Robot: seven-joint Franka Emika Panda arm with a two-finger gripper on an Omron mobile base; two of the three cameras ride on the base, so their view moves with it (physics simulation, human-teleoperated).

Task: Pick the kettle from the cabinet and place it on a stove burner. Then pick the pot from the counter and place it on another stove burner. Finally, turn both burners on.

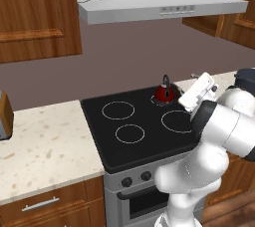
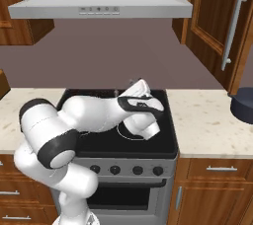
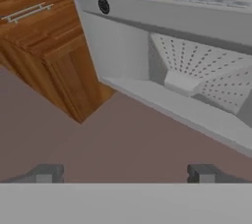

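The red kettle (image 1: pixel 164 92) stands upright on the rear right stove burner (image 1: pixel 155 101) of the black cooktop (image 1: pixel 99 116). My gripper (image 1: pixel 209 82) hovers just right of the kettle and a little above it, tilted upward, apart from it. In the hand view my gripper (image 3: pixel 127 174) is open; the fingertips (image 3: pixel 47 173) stand wide apart with nothing between them, facing the hood and wall. The dark pot (image 2: pixel 243 104) sits on the beige counter (image 2: pixel 207 120) at the far right, also seen as the pot (image 1: pixel 246 78). The cabinet (image 2: pixel 207 17) door with its silver handle (image 2: pixel 232 26) hangs above the pot.
The largest burner circle (image 1: pixel 177 121) and two smaller circles (image 1: pixel 118 110) (image 1: pixel 130 133) are bare. Black knobs (image 2: pixel 114 169) line the stove front. A grey range hood (image 1: pixel 159 2) overhangs the cooktop. A brown appliance (image 1: pixel 5 116) sits at the left counter edge.
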